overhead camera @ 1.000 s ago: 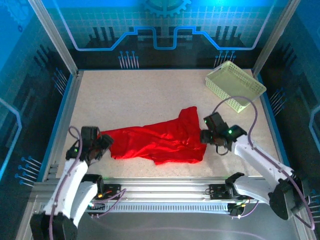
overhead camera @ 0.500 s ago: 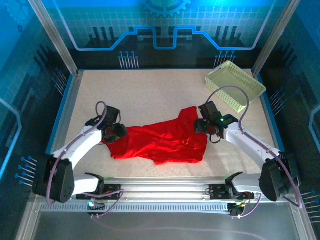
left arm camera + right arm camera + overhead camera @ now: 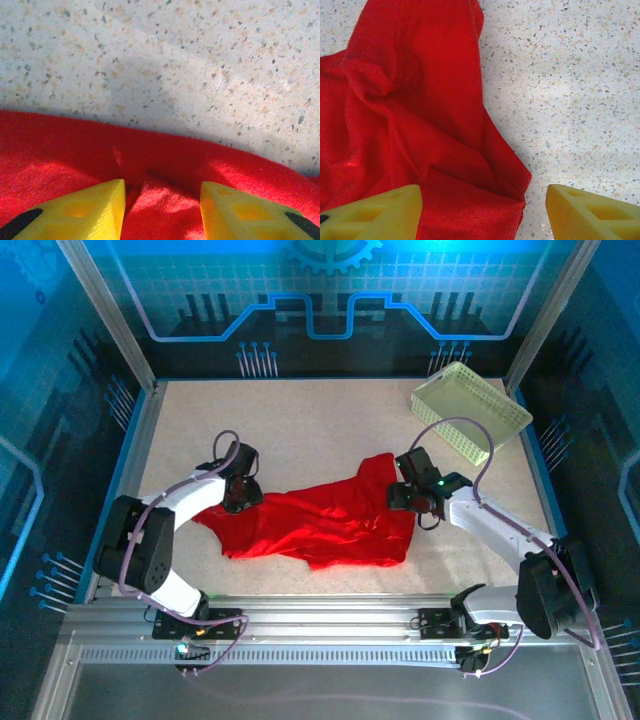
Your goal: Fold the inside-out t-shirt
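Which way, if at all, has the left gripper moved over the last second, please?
Yes. The left gripper has moved rightward and away from the near rail, onto the left end of the t-shirt.

Robot test cell, most likely in a lab or demo hall; nothing homely about it.

Boxed in by an aluminium-profile frame (image 3: 108, 320) and blue-lit panels (image 3: 420, 280) marked with circuit traces and a gear outline, perhaps backlit screens rather than prints, too soft to tell. Floored with a speckled stone-look tabletop (image 3: 300, 430) edged in blue. Fronted by a slotted metal rail (image 3: 330, 615) carrying 2 white cabled robot arms, left arm (image 3: 175, 502) and right arm (image 3: 490, 528). Furnished otherwise with just 1 pale plastic lattice basket (image 3: 470, 410) at the far right corner.
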Controlling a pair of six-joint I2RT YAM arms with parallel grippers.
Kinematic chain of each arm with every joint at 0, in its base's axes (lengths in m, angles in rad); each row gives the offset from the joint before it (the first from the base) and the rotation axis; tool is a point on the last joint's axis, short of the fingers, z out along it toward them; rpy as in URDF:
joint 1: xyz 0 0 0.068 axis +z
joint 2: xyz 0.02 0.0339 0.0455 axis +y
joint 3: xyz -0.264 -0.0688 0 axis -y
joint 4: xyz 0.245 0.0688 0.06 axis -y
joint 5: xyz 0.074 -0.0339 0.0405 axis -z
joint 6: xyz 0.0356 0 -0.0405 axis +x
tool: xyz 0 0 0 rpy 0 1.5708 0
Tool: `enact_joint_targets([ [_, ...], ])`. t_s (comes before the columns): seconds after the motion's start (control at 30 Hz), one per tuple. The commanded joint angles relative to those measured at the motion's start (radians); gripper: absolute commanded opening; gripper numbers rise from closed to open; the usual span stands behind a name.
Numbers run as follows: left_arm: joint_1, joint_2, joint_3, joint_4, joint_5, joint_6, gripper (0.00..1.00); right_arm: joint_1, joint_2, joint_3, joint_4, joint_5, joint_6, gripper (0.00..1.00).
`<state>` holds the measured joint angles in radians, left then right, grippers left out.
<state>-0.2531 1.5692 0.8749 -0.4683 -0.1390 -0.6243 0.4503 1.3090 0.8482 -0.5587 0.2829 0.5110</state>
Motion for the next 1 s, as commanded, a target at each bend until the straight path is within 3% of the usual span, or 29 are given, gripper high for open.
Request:
enact_joint_targets([
  [0.0, -0.005, 0.023, 0.027, 0.021, -0.016, 0.027, 0.41, 0.004, 0.007, -0.011, 0.018, 0.002, -0.007, 0.68],
  [0.43, -0.006, -0.054, -0.019, 0.028, -0.006, 0.014, 0.09, 0.028, 0.063, 0.006, 0.004, -0.032, -0.015, 0.68],
  [0.77, -0.005, -0.167, -0.100, 0.050, 0.002, 0.013, 0.00, 0.062, 0.145, 0.008, 0.018, -0.050, 0.000, 0.60],
  [0.97, -0.005, -0.197, -0.112, 0.058, 0.004, 0.008, 0.00, 0.086, 0.190, 0.054, -0.009, -0.007, 0.001, 0.53],
])
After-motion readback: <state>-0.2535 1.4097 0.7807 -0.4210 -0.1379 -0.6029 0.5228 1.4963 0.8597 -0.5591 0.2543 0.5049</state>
